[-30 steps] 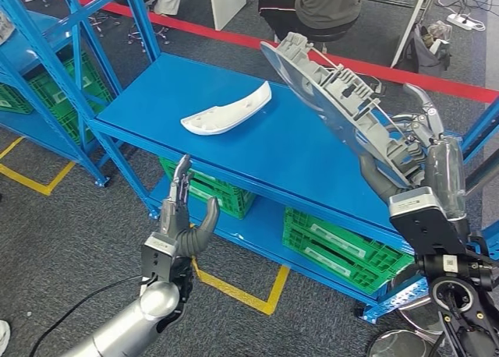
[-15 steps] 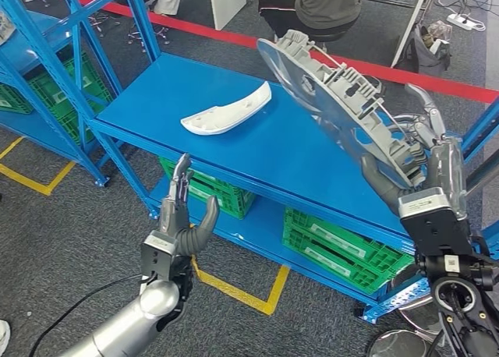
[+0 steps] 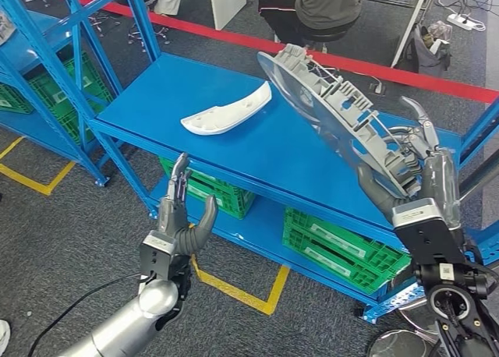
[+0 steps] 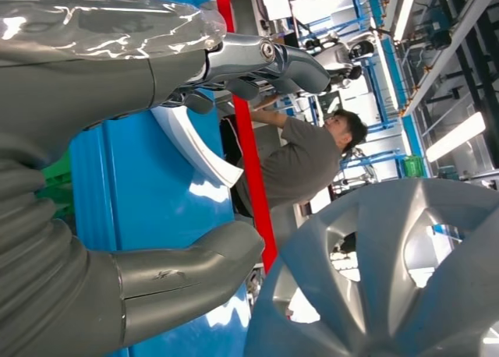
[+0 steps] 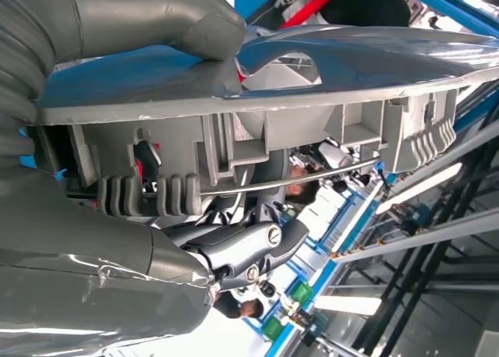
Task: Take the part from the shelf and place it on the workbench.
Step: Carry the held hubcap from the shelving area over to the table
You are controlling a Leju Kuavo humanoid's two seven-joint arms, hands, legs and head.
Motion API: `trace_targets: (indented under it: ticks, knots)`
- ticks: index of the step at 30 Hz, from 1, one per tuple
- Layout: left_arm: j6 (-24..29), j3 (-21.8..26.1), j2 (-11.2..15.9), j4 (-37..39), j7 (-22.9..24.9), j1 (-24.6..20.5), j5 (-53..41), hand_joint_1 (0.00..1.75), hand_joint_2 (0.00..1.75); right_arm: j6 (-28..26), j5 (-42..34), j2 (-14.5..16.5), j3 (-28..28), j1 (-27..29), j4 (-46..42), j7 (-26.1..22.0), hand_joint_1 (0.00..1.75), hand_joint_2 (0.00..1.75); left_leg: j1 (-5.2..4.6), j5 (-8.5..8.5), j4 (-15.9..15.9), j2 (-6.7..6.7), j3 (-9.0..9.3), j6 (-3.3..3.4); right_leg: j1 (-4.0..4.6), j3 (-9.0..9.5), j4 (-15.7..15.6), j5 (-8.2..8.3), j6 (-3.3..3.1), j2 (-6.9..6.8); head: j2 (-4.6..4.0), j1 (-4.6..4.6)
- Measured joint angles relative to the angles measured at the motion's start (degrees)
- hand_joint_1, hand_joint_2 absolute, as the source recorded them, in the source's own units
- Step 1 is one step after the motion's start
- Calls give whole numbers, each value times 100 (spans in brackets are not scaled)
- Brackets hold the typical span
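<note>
Meanwhile, at the left, the robot's left hand (image 3: 183, 217) hangs low in front of the blue desk (image 3: 176, 100), its fingers (image 3: 178, 182) raised, apart and empty, much as a second ago. On the desk's smooth painted top lies a curved white trim piece (image 3: 226, 112), glossy and untouched. Over the desk's right end the right hand (image 3: 406, 170) has its fingers clamped on the rim of the part (image 3: 335, 107), a grey plastic wheel cover, thumb under the face and dark fingers over the ribbed back. Since a second ago the cover has tipped flatter and edged lower towards the desk, which suggests the set-down is near, though it is in the air and not yet touching. Its face is sleek and spoked; its back carries moulded clips and a thin wire ring. Green ribbed crates (image 3: 335, 244) sit on the shelf below.
</note>
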Motion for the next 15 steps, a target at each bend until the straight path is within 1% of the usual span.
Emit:
trace_targets:
  ticks: [9,15]
  knots:
    - [0,9,2,-2,2,2,-9,0,175,-8,-39,0,20,137,44,1,175,175,-7,-17,20,-1,-7,24,-7,3,-3,-8,12,-1,-1,-1]
    - [0,9,0,-1,2,-1,2,0,175,-9,-36,0,21,229,100,-22,175,175,-11,-54,83,0,-36,80,-10,4,-4,-28,50,1,-1,0]
